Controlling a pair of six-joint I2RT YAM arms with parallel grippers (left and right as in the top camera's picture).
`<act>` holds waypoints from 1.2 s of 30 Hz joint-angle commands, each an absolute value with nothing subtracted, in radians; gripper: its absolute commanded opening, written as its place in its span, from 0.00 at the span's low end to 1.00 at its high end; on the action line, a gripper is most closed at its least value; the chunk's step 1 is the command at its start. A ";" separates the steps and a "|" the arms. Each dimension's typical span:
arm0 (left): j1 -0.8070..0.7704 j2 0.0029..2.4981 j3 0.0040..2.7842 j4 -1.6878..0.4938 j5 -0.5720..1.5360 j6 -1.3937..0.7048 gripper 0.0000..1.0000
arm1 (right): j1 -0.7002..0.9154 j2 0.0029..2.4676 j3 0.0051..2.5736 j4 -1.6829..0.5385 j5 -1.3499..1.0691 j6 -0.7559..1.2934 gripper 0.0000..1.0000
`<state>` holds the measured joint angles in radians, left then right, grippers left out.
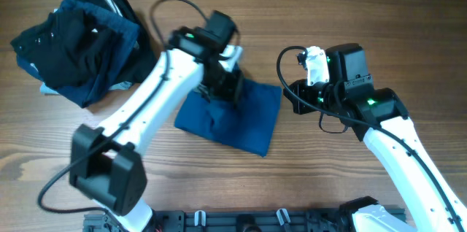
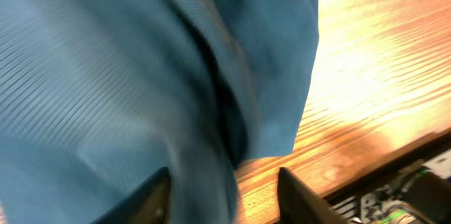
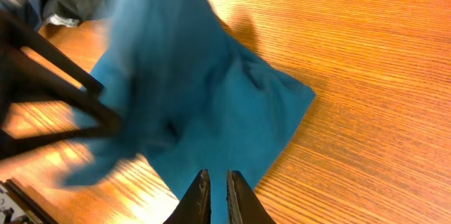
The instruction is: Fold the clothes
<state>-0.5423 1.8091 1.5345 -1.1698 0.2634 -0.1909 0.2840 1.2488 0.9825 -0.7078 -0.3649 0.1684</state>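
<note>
Overhead: blue cloth [image 1: 233, 115] lies mid-counter [image 1: 379, 6], roughly squared. Left fingers [image 1: 221, 86] hover above its far middle part, probably to catch a fold edge. Right fingers [image 1: 295, 90] hang just off its right edge, out of the way. Dark pile [image 1: 73, 42] is parked at the far-left corner, unfolded. Left wrist: fingers about half open, cloth ridge between them, not pinched. Right wrist: fingers nearly together, holding nothing, cloth just ahead.

The cloth [image 1: 244, 122] is teal-blue with a fine ribbed weave, the heap [image 1: 76, 42] at 10 o'clock is navy and black with a pale blue scrap, the table [image 1: 328, 188] is warm brown wood grain, and the arms [image 1: 157, 90] are white with black joints.
</note>
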 commanded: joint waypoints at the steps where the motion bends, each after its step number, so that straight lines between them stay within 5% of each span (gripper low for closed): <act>1: -0.599 1.831 1.540 -1.139 0.189 -0.224 0.51 | 0.281 1.244 0.995 -0.718 -0.332 0.183 0.09; 11: -0.491 1.786 1.649 -1.231 0.068 -0.273 0.59 | 0.284 1.267 0.993 -0.727 -0.337 0.171 0.21; 13: -0.459 1.796 1.648 -1.227 0.131 -0.273 0.52 | 0.284 1.295 0.993 -0.727 -0.338 0.159 0.27; 15: -0.445 1.826 1.647 -1.226 0.158 -0.270 0.34 | 0.284 1.341 0.993 -0.727 -0.334 0.156 0.34; 19: -0.466 1.908 1.633 -1.155 0.232 -0.263 0.11 | 0.273 1.384 0.993 -0.749 -0.192 0.226 0.29; 28: -0.635 2.083 1.631 -0.992 0.483 -0.236 0.04 | 0.210 1.370 0.993 -0.776 -0.104 0.299 0.28; 36: -0.798 2.037 1.632 -1.068 0.376 -0.248 0.04 | 0.208 1.370 0.993 -0.776 -0.109 0.291 0.29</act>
<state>-0.7712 2.0899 1.6306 -1.0309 0.4252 -0.2489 0.2104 1.3819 0.9825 -0.7738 -0.1284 0.2878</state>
